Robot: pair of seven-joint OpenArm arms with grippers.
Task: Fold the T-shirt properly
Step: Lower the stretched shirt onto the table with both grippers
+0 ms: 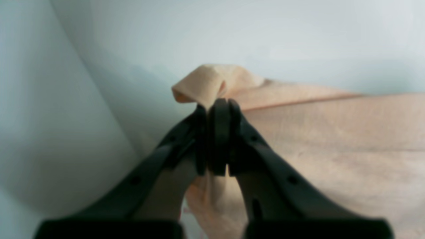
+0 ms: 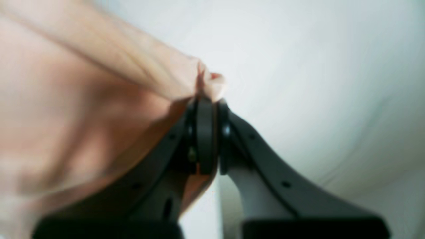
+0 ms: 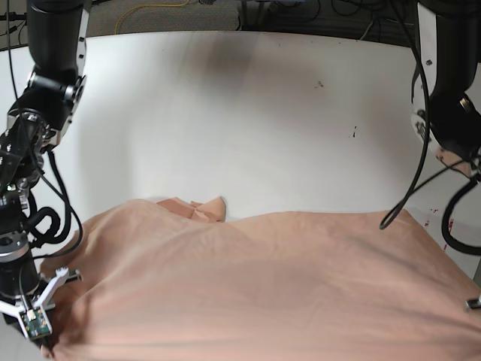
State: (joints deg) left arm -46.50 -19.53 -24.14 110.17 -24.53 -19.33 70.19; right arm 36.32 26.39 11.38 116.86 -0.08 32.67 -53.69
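The peach T-shirt (image 3: 255,286) is stretched wide across the near half of the white table, and a bunched sleeve (image 3: 199,209) pokes out at its far edge. In the left wrist view, my left gripper (image 1: 215,103) is shut on a puckered corner of the T-shirt (image 1: 332,139), which spreads away to the right. In the right wrist view, my right gripper (image 2: 207,99) is shut on another corner of the T-shirt (image 2: 83,116), which fills the left side. The base view shows the right gripper (image 3: 66,277) at the cloth's left edge. The left gripper sits mostly past that view's right edge.
The white table (image 3: 248,113) runs back to a dark edge with cables behind it. Both black arms stand at the sides, the right arm (image 3: 45,90) on the base view's left and the left arm (image 3: 451,90) on its right, with a hanging cable (image 3: 409,173).
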